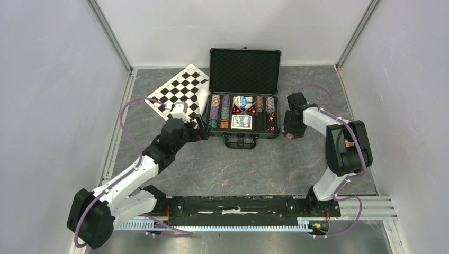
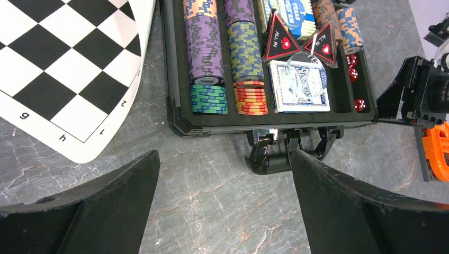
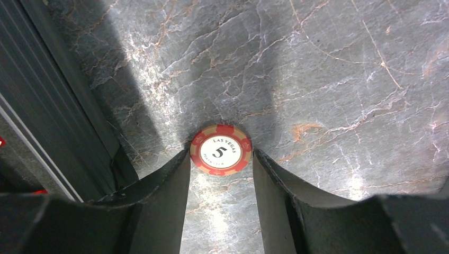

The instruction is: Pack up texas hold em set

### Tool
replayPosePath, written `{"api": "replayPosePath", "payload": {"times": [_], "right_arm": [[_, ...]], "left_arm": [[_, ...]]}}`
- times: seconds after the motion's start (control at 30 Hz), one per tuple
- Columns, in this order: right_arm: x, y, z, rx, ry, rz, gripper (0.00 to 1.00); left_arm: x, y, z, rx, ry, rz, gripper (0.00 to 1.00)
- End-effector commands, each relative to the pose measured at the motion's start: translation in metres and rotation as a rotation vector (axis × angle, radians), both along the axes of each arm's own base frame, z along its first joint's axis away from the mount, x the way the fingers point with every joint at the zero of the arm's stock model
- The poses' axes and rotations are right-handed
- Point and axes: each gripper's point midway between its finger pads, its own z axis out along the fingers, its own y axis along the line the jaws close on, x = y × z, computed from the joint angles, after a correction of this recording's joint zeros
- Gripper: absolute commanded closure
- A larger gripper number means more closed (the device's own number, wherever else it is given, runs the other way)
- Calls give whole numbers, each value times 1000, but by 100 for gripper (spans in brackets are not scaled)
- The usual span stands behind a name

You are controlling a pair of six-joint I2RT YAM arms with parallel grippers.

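Observation:
The black case (image 1: pixel 244 71) lies open at the table's back, with rows of striped chips (image 2: pixel 206 53), a card deck (image 2: pixel 299 87), triangular ALL IN buttons (image 2: pixel 280 39) and red dice (image 2: pixel 360 104) in its foam. One red poker chip (image 3: pixel 221 150) marked 5 lies flat on the table, just right of the case. My right gripper (image 3: pixel 221 154) points down over it, its fingertips touching the chip's two edges. My left gripper (image 2: pixel 225 153) hangs wide open and holds nothing, in front of the case's left corner and left of its handle (image 2: pixel 275 159).
A black-and-white checkered board (image 1: pixel 180 90) lies left of the case, its corner close to my left gripper. An orange object (image 2: pixel 437 148) sits by the right arm. The case's side wall (image 3: pixel 47 106) stands close to the left of my right gripper. Enclosure walls stand on three sides.

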Motion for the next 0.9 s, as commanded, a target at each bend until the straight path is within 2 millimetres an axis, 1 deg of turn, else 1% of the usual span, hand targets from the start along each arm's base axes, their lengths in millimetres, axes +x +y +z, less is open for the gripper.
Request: {"api": "replayPosePath", "payload": {"times": [0.0,0.1,0.2,0.27,0.47,0.6,0.73,0.87], "right_arm": [[-17,-2,-17,-30,110,5,46],[-13,-3,-16,-36,104,4,44],[-13,-1,-18,-29,109,12,48],[-12,1,-17,-20,106,18,55],[-11,2,-7,-7,73,11,57],[-12,0,5,-7,45,1,57],[-14,-4,23,-18,12,-6,56],[-16,-3,38,-6,-21,-5,56]], "left_arm": [[4,5,12,8,-45,12,0],[4,5,12,8,-45,13,0],[4,4,12,9,-45,12,0],[4,5,11,10,-44,13,0],[4,5,10,15,-43,15,0],[5,5,10,17,-41,16,0],[5,5,9,18,-39,13,0],[6,3,7,19,-30,8,0]]}}
